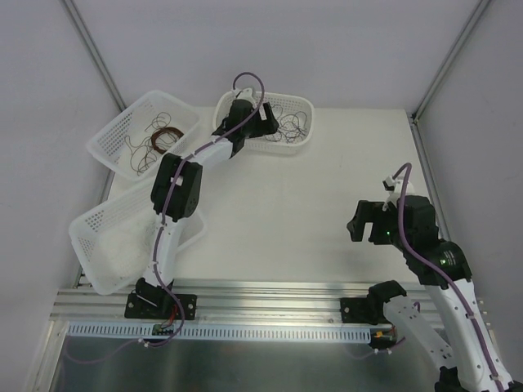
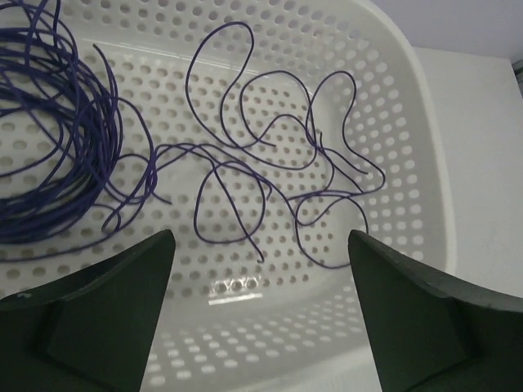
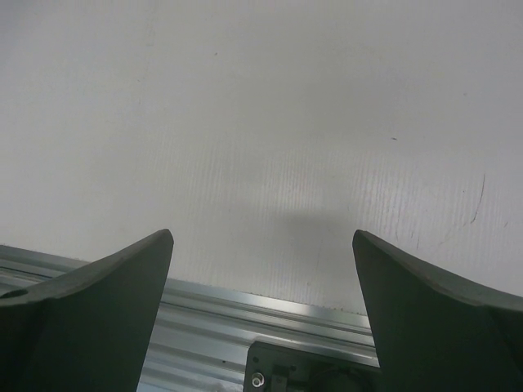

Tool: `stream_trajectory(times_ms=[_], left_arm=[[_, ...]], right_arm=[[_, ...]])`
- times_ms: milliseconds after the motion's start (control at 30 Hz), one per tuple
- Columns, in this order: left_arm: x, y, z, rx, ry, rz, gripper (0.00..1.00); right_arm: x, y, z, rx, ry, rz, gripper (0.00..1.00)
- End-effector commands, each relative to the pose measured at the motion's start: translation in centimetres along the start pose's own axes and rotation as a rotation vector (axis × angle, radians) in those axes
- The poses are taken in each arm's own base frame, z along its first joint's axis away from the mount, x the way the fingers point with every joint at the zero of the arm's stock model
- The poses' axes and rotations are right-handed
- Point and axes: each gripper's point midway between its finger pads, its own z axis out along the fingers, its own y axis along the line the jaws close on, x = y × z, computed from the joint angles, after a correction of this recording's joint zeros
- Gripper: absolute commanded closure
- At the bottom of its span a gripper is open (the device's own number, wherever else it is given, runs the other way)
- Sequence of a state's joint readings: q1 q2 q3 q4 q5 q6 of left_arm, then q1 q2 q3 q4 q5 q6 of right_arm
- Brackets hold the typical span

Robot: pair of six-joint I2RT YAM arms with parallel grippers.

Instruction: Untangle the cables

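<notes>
Cables: thin purple wire loops, loose inside the white perforated plastic basket.
Left claw: I see it spread above that basket.
Right claw: spread, well apart from the basket, over the tabletop.

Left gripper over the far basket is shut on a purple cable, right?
No, the left gripper is open, holding nothing. It is over the far basket, but the left wrist view shows the purple cable lying loose below it.

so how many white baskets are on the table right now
3: the far-left basket, the far-centre basket holding loose purple cables, and the near-left basket by the table's near edge. No further basket appears hidden.
</notes>
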State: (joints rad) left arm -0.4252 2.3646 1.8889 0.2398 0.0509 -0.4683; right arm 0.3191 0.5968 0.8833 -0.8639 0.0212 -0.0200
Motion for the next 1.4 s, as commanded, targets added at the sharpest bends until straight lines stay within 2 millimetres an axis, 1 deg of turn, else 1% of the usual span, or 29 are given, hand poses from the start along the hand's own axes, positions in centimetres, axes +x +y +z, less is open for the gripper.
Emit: stream_trajectory(times_ms=[0,33,67,133,167,200,233,267,333,367,400,433,467,533,567,600,633,667,733,767,800,833,933,967,1000,1033,1200,1333,1367], left_arm=[[-9.4,-6.5,-7.3,0.133,-0.156,0.025,0.1],[-9.4,-6.8,-8.3,0.136,-0.144,0.025,0.06],[-10.3,-7.4,-10.4,0.147,-0.155,0.025,0.01],[-10.6,-7.9,-12.6,0.151,-0.149,0.019,0.01],[-10.6,-8.1,-14.7,0.145,-0.133,0.014,0.01],[-10.5,-8.2,-15.8,0.143,-0.125,0.012,0.01],[-10.4,-8.2,-16.9,0.134,-0.116,0.011,0.01],[-10.4,-8.3,-19.1,0.13,-0.115,0.006,0.01],[-9.4,-8.0,-21.4,0.111,-0.081,-0.01,0.01],[-9.5,-8.1,-23.7,0.115,-0.087,-0.016,0.01],[-8.4,-7.7,-24.9,0.098,-0.052,-0.02,0.01],[-8.1,-7.5,-26.0,0.087,-0.047,-0.021,0.01],[-8.2,-7.6,-28.5,0.088,-0.057,-0.006,0.01],[-6.9,-6.6,-31.0,0.049,-0.029,0.01,0.01],[-7.1,-6.2,-33.4,0.039,-0.062,0.027,0.01],[-7.0,-5.9,-34.7,0.028,-0.071,0.034,0.01],[-6.2,-5.1,-36.1,0.0,-0.059,0.042,0.01],[-6.6,-4.6,-38.6,-0.02,-0.108,0.056,0.01],[-5.4,-3.3,-41.4,-0.063,-0.097,0.077,0.01],[-5.7,-3.2,-43.9,-0.062,-0.139,0.094,0.01],[-5.7,-2.4,-45.1,-0.094,-0.157,0.101,0.01],[-5.3,-1.9,-47.5,-0.107,-0.174,0.115,0.01],[-4.9,0.0,-50.9,-0.182,-0.222,0.119,0.01],[-4.4,0.6,-52.8,-0.196,-0.239,0.121,0.01],[-4.0,1.1,-53.7,-0.211,-0.244,0.122,0.01],[-4.0,1.7,-55.4,-0.227,-0.287,0.121,0.01],[-1.7,5.0,-59.4,-0.339,-0.311,0.122,0.01],[-0.9,6.4,-62.4,-0.369,-0.388,0.089,0.01],[-0.7,6.7,-62.7,-0.375,-0.402,0.082,0.01]], right_arm=[[-1.5,-0.3,-1.8,0.018,-0.064,-0.012,0.03],[-1.4,-0.5,-2.1,0.024,-0.067,-0.016,0.03],[-1.5,-0.7,-2.2,0.035,-0.073,-0.021,0.03],[-1.7,-0.9,-2.6,0.042,-0.09,-0.025,0.03],[-1.8,-1.0,-2.8,0.05,-0.095,-0.024,0.03],[-2.0,-1.2,-2.9,0.063,-0.103,-0.023,0.03],[-2.1,-1.3,-3.2,0.068,-0.108,-0.021,0.03],[-2.3,-1.3,-3.5,0.067,-0.118,-0.02,0.03],[-2.5,-1.5,-4.1,0.076,-0.13,-0.019,0.03],[-2.6,-1.5,-4.3,0.081,-0.138,-0.018,0.03],[-2.8,-1.9,-4.6,0.101,-0.144,-0.013,0.03],[-2.9,-2.2,-5.0,0.117,-0.147,-0.008,0.03],[-2.8,-2.4,-5.2,0.132,-0.143,-0.006,0.03],[-2.9,-2.9,-5.7,0.16,-0.151,-0.01,0.03],[-3.1,-3.0,-6.1,0.164,-0.165,-0.011,0.03],[-3.2,-3.3,-6.4,0.176,-0.178,-0.013,0.03],[-3.2,-3.4,-6.6,0.181,-0.181,-0.015,0.03],[-3.4,-3.6,-7.0,0.19,-0.194,-0.014,0.03],[-3.3,-4.0,-7.5,0.208,-0.2,-0.016,0.03],[-3.4,-4.2,-7.7,0.221,-0.206,-0.02,0.03],[-3.4,-4.4,-8.0,0.233,-0.21,-0.022,0.03],[-3.5,-4.7,-8.4,0.243,-0.223,-0.03,0.03],[-3.7,-5.6,-9.5,0.289,-0.248,-0.036,0.03],[-3.8,-5.9,-9.9,0.305,-0.266,-0.036,0.03],[-3.7,-6.1,-10.2,0.313,-0.275,-0.035,0.03],[-3.6,-6.3,-10.4,0.32,-0.282,-0.034,0.03],[-3.1,-7.1,-11.7,0.341,-0.347,-0.03,0.03],[-2.5,-7.8,-12.7,0.356,-0.409,-0.012,0.03],[-2.3,-8.2,-12.8,0.378,-0.418,-0.007,0.03]])
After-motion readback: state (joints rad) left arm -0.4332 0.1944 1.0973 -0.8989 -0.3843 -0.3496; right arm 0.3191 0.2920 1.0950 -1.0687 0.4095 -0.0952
